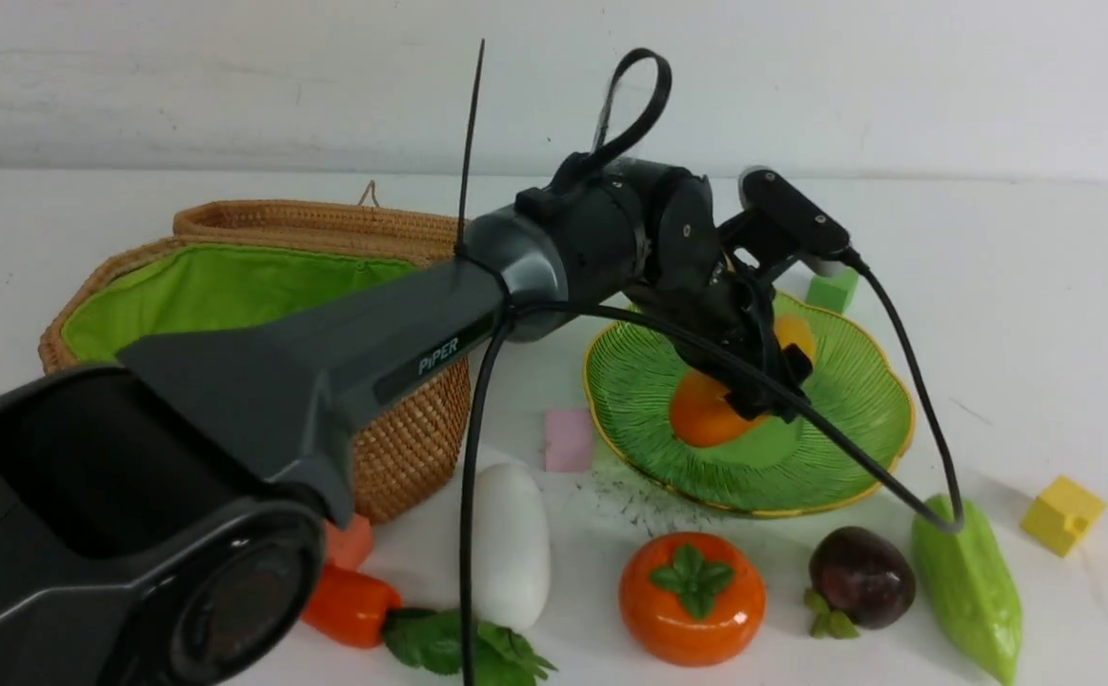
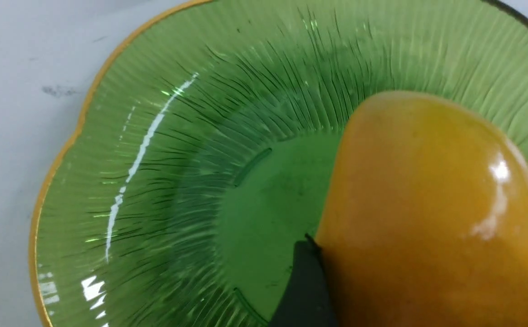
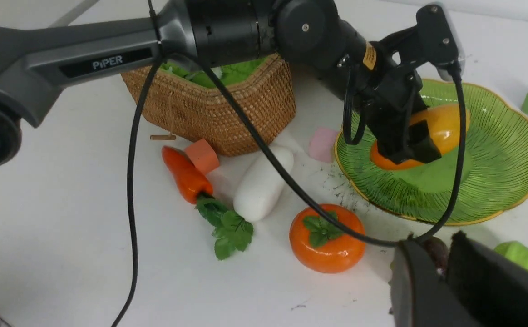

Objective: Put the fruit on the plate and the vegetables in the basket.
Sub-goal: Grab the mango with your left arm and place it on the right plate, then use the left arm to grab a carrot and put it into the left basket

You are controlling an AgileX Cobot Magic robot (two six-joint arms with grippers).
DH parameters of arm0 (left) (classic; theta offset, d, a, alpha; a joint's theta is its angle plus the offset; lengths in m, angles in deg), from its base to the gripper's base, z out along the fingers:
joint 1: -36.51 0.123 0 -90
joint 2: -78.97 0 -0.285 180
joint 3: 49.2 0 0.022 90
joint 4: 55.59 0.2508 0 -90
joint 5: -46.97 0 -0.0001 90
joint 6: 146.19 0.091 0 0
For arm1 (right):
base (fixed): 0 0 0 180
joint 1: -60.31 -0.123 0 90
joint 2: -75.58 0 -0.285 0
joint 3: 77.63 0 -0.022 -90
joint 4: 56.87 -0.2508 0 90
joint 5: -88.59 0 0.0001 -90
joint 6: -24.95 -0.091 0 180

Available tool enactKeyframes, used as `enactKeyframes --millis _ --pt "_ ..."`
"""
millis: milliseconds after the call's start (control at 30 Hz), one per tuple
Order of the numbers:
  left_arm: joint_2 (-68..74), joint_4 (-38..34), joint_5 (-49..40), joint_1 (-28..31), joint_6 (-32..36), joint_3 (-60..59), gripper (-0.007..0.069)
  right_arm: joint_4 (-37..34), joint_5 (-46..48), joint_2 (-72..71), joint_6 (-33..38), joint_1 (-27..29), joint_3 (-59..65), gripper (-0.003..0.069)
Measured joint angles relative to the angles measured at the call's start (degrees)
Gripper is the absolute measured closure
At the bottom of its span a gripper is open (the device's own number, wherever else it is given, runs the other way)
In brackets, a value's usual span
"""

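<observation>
Now,
- My left gripper (image 1: 763, 386) is spread wide, its jaws closed on either side of the mango (image 2: 427, 213), one finger (image 2: 307, 286) touching its skin.
- The mango sits low over the middle of the plate (image 1: 839, 429), to the right of the basket (image 1: 411, 448).
- My right gripper (image 3: 447, 272) holds nothing; a narrow gap shows between its jaws, above the mangosteen (image 1: 860, 575).
- Persimmon (image 1: 692, 597) and mangosteen lie on the table just near of the plate, with the bitter gourd (image 1: 968, 586) to their right.
- Radish (image 1: 511, 545) and carrot (image 1: 349, 603) lie near of the basket, outside it.
</observation>
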Motion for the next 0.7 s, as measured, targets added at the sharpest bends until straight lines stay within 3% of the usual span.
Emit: enactKeyframes --millis 167,433,533,633,700 --pt "-0.24 0.06 -0.21 0.00 -1.48 0.62 -0.0034 0.00 0.35 0.00 0.00 0.00 0.00 0.0533" --pt "-3.96 0.06 -7.54 0.00 -1.84 0.62 -0.0008 0.00 0.35 0.00 0.00 0.00 0.05 0.0531" --pt "-9.88 0.32 -15.66 0.00 -4.75 0.57 0.0123 0.00 1.20 0.00 0.31 0.00 0.05 0.0531" --pt "-15.72 0.32 -24.67 -0.14 -9.94 0.68 0.0336 -0.06 2.47 0.00 1.84 0.00 0.05 0.0529" --pt "-17.70 0.52 -27.43 -0.32 -11.25 0.68 0.0420 -0.35 2.53 0.00 2.49 0.00 0.05 0.0528"
